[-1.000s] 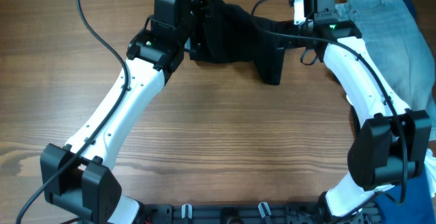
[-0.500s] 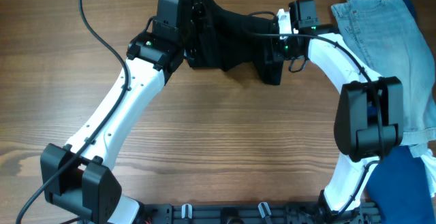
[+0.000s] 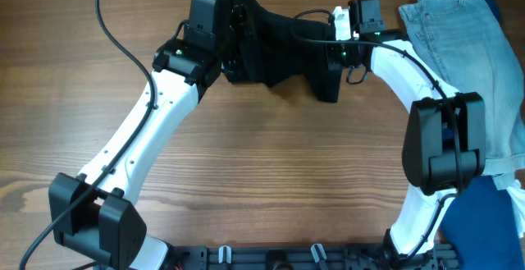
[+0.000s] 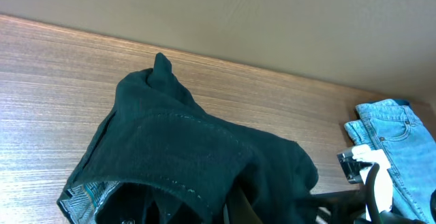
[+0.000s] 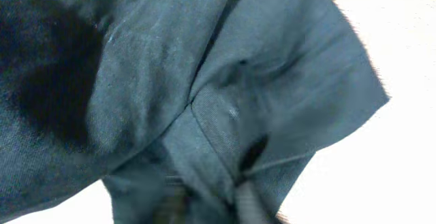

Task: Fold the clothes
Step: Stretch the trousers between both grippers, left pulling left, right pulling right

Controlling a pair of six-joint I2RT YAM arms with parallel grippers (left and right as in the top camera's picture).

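From my station I see the soft, matte black garment (image 3: pixel 279 44) bunched in a dark heap at the far middle of the brown wood-grain table (image 3: pixel 271 163), strung between the two arms. My left claw (image 3: pixel 236 32) is clenched on the garment's left end. Its fingers are mostly buried, and in the left wrist view the cloth rises in front of the lens in a rumpled mound with a small peak on top. My right claw (image 5: pixel 211 200) is clamped onto the garment's right end. In its wrist view, folds and a seam of black fabric fill nearly the whole frame and gather down into the fingers at the bottom edge. A thick flap of the garment hangs toward the near side just beside that claw. A pair of light blue denim jeans (image 3: pixel 467 48) lies folded flat at the far right, apart from the garment, with a dark blue cloth (image 3: pixel 500 212) at the near right edge.
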